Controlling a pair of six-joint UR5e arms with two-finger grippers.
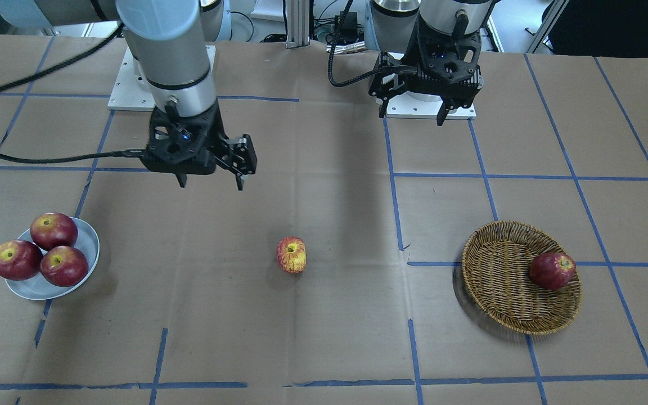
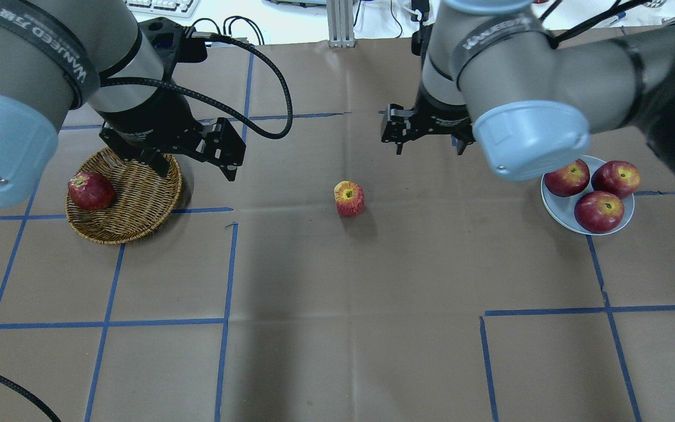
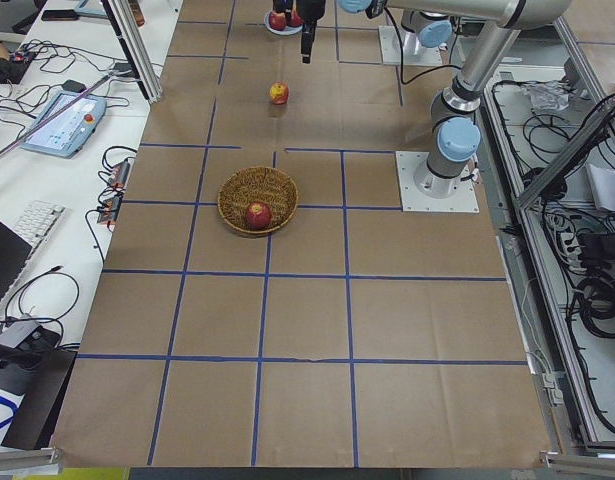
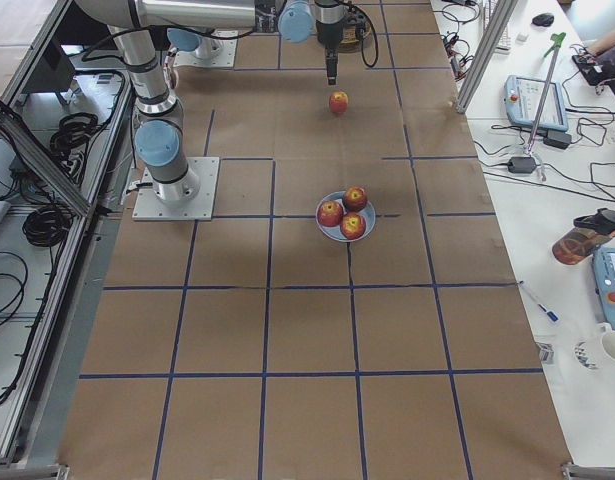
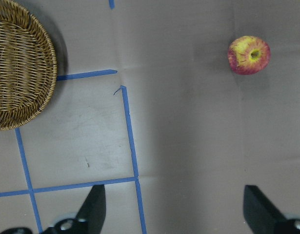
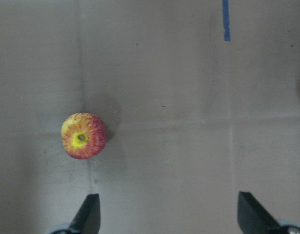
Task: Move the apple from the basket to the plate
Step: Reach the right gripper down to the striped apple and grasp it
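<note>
The mottled pinkish-red and yellow apple [image 1: 291, 255] lies on the brown paper in the middle of the table, outside both containers. It also shows in the overhead view [image 2: 349, 198] and in both wrist views [image 5: 249, 54] [image 6: 84, 136]. The wicker basket [image 1: 493, 242] [image 2: 138, 202] holds one dark red apple [image 2: 90, 190]. The grey-blue plate [image 1: 86, 239] [image 2: 555, 206] holds three dark red apples. My left gripper [image 1: 412, 115] [image 5: 176, 214] is open and empty, raised beside the basket. My right gripper [image 1: 210, 184] [image 6: 169, 219] is open and empty, raised behind the mottled apple.
Blue tape lines [image 2: 226, 264] cross the brown paper. Both arm bases stand on white mounting plates [image 1: 431, 109] at the robot's edge. Black cables [image 1: 31, 157] hang from the wrists. Operator desks with gear line the table side opposite the arm bases in the side views.
</note>
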